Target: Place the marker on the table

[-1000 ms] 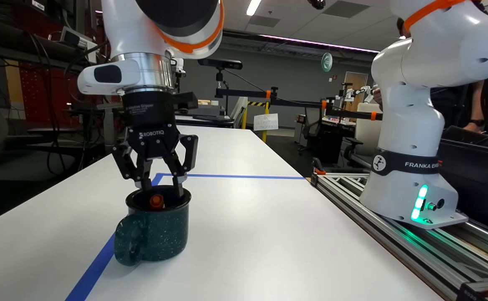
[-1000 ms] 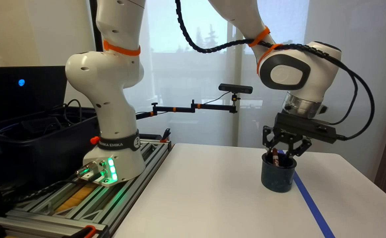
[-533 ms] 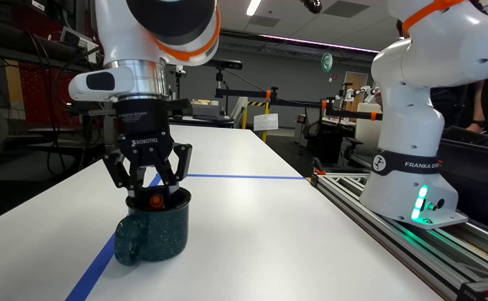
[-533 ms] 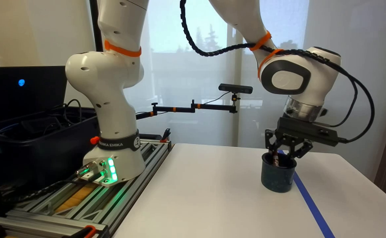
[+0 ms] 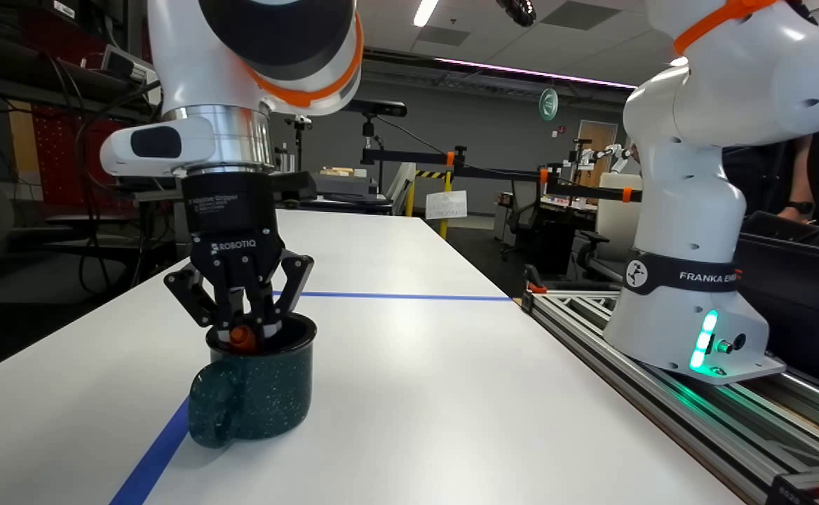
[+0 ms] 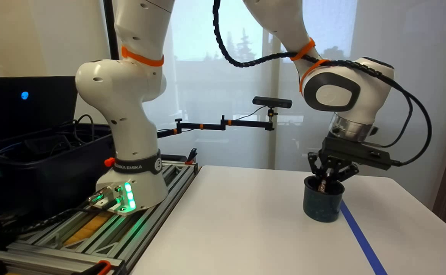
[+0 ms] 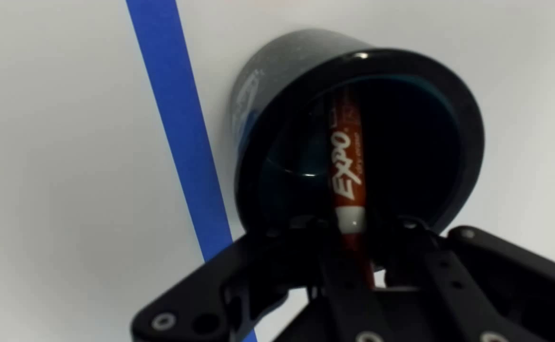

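The marker, a red-orange stick with a white band, leans inside the dark teal mug; it shows in both exterior views (image 5: 243,339) (image 6: 322,186) and in the wrist view (image 7: 346,156). The mug (image 5: 269,393) (image 6: 322,206) stands upright on the white table (image 5: 416,393). My gripper (image 5: 247,332) points down with its fingertips at the mug's opening. In the wrist view the gripper (image 7: 352,230) has a finger close against each side of the marker's upper end and looks shut on it. The fingers' contact faces are dark and partly hidden. The marker's lower end is inside the mug.
A blue tape line (image 5: 160,449) runs along the table beside the mug and shows in the wrist view (image 7: 177,118). A second robot-arm section and its base (image 5: 690,322) stand on a metal rail beside the table. The mug's rim (image 7: 470,123) surrounds the fingertips closely.
My gripper has lowered, shifted and closed its fingers around the marker. The marker's top has shifted with it, and the mug has moved slightly the same way.
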Controlling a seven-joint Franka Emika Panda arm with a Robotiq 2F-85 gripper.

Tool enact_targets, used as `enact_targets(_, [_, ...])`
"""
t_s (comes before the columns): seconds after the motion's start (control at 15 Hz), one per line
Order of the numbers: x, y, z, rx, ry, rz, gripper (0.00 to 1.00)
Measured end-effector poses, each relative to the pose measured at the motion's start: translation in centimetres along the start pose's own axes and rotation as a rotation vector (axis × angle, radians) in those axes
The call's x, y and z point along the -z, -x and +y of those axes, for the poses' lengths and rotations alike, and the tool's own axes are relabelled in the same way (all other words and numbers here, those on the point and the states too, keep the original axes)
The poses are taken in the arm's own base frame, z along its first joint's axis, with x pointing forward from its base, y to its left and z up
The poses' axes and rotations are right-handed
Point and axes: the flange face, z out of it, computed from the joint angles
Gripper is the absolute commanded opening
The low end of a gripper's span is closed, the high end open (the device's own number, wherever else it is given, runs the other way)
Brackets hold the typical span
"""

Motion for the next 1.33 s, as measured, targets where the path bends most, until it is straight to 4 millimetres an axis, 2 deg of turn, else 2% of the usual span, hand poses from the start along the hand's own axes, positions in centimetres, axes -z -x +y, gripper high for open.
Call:
enact_targets(0.2, [0.6, -0.3, 0.0, 0.006, 0.008, -0.002, 0.05])
enact_targets(0.33, [2.0, -0.7, -0.1, 0.006, 0.024, -0.006, 0.05])
enact_targets(0.6, [7.1, -2.1, -1.1, 0.005, 0.073, -0.025, 0.05])
enact_targets(0.73, [10.0, -2.8, -2.3, 0.012, 0.078, -0.047, 0.05])
enact_targets(0.87, [11.9, -3.5, -3.9, 0.02, 0.063, -0.076, 0.05])
enact_targets(1.07, [12.6, -4.7, -6.4, 0.021, 0.018, -0.106, 0.05])
enact_targets(1.33, [10.9, -6.2, -8.7, 0.01, -0.026, -0.135, 0.05])
